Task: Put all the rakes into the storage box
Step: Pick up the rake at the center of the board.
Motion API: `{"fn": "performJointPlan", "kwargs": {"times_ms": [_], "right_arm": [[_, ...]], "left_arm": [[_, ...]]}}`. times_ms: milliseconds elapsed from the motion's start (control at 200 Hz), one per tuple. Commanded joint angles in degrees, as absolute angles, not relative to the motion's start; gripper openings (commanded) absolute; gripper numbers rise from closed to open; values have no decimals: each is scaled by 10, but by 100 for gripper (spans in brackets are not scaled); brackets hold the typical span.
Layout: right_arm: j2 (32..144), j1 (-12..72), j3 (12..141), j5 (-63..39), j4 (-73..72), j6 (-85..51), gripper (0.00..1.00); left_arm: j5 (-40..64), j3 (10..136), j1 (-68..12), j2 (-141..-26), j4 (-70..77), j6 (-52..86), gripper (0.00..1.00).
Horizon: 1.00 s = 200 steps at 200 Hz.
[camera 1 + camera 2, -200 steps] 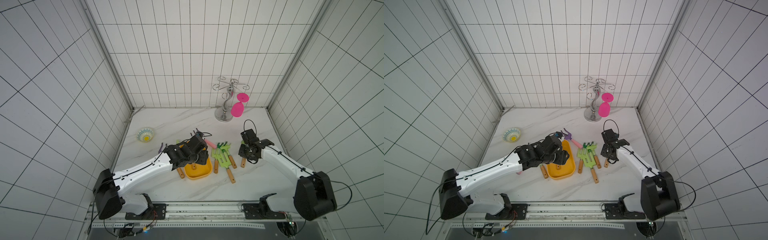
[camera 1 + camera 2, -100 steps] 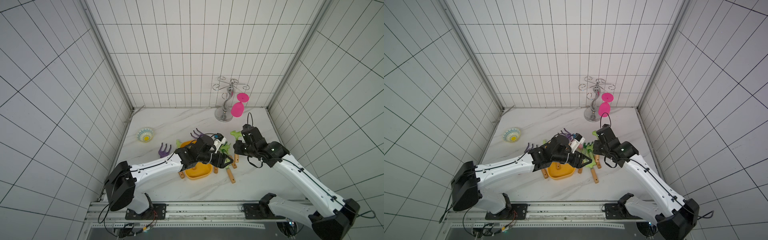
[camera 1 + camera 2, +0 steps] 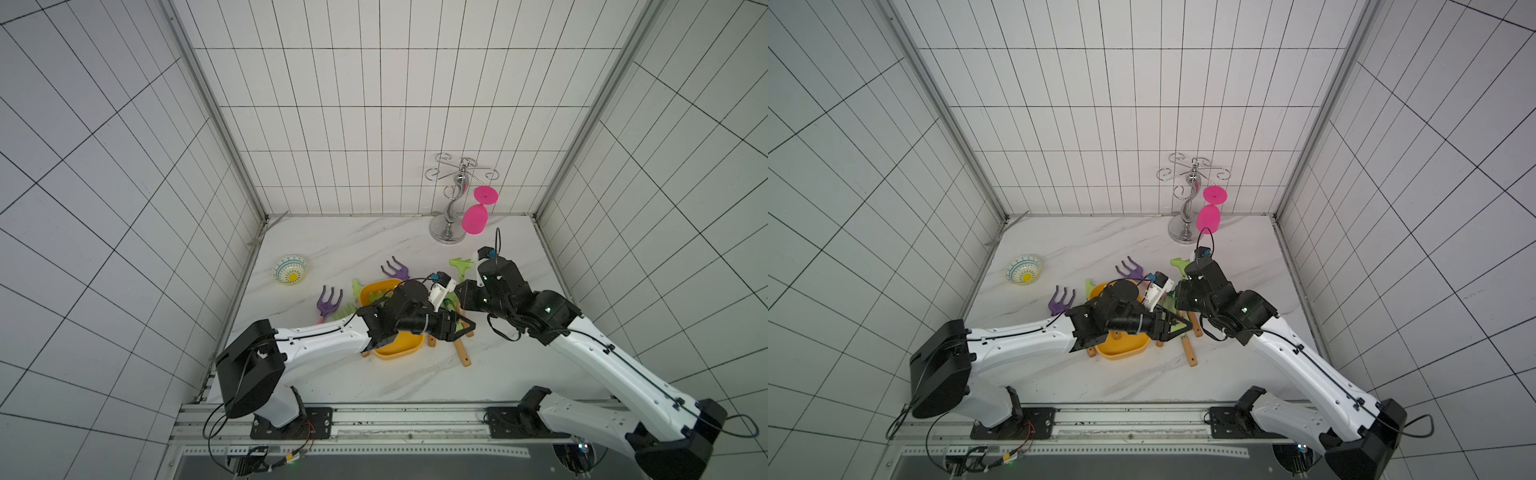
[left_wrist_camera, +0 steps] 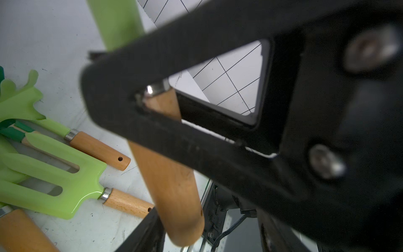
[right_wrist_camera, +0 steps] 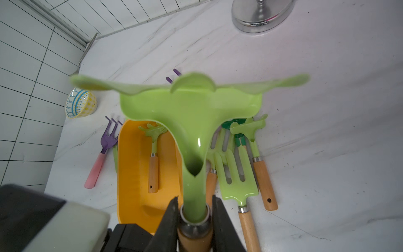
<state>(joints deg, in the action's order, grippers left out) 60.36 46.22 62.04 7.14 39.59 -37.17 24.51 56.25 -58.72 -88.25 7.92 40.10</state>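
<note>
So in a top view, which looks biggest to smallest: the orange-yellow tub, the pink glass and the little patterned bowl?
1. The storage box, though the left arm hides part of it.
2-3. The pink glass and patterned bowl look about alike; the glass hangs nearer the camera, so I leave them unranked.

2 high top views sharing the whole table point(image 3: 340, 245), 2 wrist cameras close above it

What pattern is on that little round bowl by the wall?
White with blue arches and yellow dots; the bowl shows best in the right wrist view.
</note>
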Motion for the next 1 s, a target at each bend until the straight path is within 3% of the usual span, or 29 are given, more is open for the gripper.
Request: {"fn": "performJointPlan", "kwargs": {"times_ms": [0,245,480,550,625,740,839,994], "right_arm": [[601,470,630,84,370,-364,6],[609,474,616,70,366,-363,5],[616,476,610,57,353,-352,15],[620,475,613,46,347,-343,29],[628,476,626,38,352,-321,66],[625,475,661,62,386,-267,91],[604,474,678,93,411,-208,100],[599,461,672,133,453,-176,99]], "left_arm": [[246,580,-588,-895,85,394,61],[213,567,-575,-876,81,398,30],[214,516,-550,-845,108,435,14],[214,496,-545,-830,118,446,12],[210,470,-540,-809,128,463,11],[202,419,-527,-766,141,491,11],[187,375,-514,-731,146,517,11],[192,307,-482,-711,204,585,11]]}}
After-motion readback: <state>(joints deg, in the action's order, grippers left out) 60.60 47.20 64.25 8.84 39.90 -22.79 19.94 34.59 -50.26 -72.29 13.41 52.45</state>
